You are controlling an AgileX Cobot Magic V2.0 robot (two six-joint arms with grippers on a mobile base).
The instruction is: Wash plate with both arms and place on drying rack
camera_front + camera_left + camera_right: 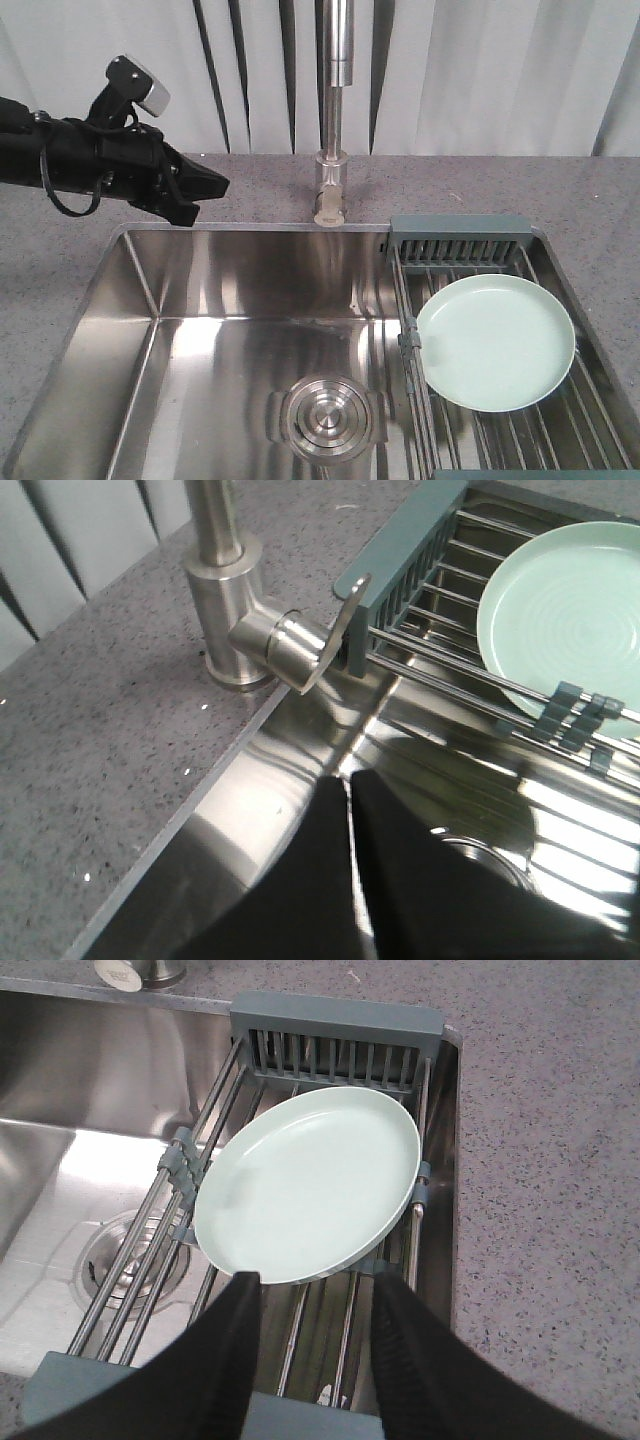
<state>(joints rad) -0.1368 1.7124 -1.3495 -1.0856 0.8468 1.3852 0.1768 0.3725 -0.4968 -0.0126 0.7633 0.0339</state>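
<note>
The pale mint-green plate (495,342) lies face up on the steel rods of the drying rack (460,238), over the right side of the sink. In the right wrist view the plate (310,1180) sits just ahead of my right gripper (315,1284). That gripper is open, its fingertips (245,1285) level with the plate's near rim, and nothing is between them. My left gripper (210,187) hovers above the sink's back left corner, far from the plate. In its wrist view the left gripper (348,778) is shut and empty, pointing toward the rack (420,590) and the plate (570,620).
A tall steel faucet (335,100) stands at the back centre, its lever handle (290,645) close ahead of my left gripper. The steel sink basin (200,340) has a round drain (328,418). Grey speckled counter (540,1160) surrounds the sink.
</note>
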